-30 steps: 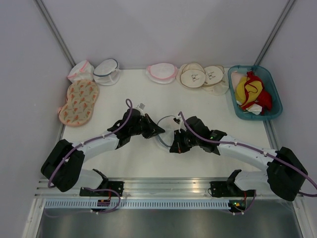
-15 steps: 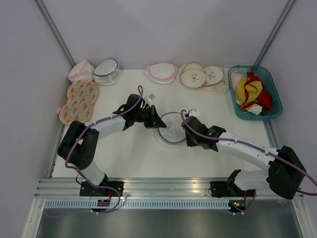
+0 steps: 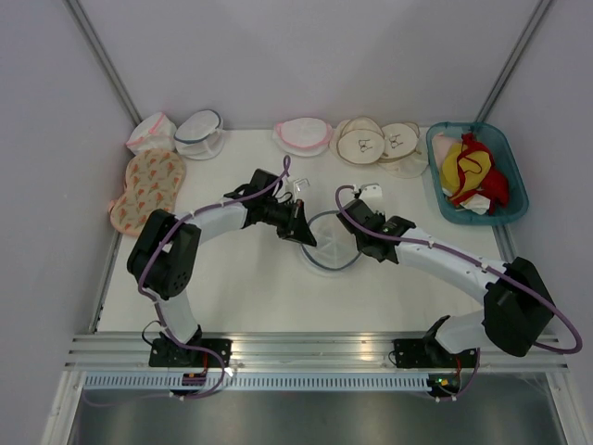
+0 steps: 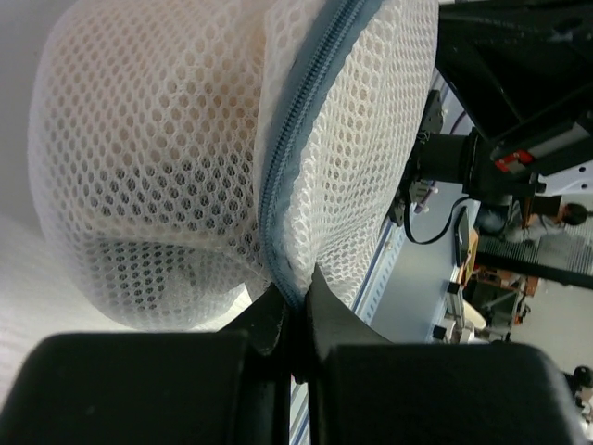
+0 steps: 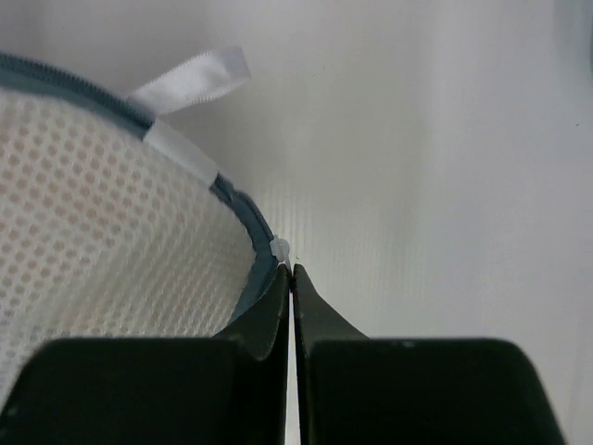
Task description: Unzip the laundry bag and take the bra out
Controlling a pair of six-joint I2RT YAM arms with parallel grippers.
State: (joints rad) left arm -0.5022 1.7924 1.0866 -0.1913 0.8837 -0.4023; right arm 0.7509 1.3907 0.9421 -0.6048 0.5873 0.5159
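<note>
The round white mesh laundry bag [image 3: 326, 245] with blue-grey zipper trim lies mid-table between both grippers. My left gripper [image 3: 307, 232] is shut on the bag's zipper seam at its left edge; in the left wrist view the jaws [image 4: 295, 283] pinch the trim [image 4: 295, 130] below the bulging mesh [image 4: 157, 158]. My right gripper [image 3: 349, 222] is at the bag's right edge, shut on the small white zipper pull [image 5: 282, 248], with a white ribbon loop [image 5: 190, 79] beside it. The zipper looks closed. The bra shows only as a peach tint through the mesh [image 4: 232, 97].
Along the back edge are a pink-trimmed bag [image 3: 151, 132], a flatter dark-trimmed mesh bag [image 3: 200, 133], a pink-trimmed round bag [image 3: 303, 135] and beige padded cups [image 3: 363, 142]. A patterned bra [image 3: 148, 188] lies left. A teal basket [image 3: 434, 181] holds red and yellow garments [image 3: 474, 171].
The right gripper has moved farther back and to the right; the left gripper and the bag have stayed roughly in place. The bag, partly covered a second ago, now shows more of its rim between the grippers, still partly hidden.
</note>
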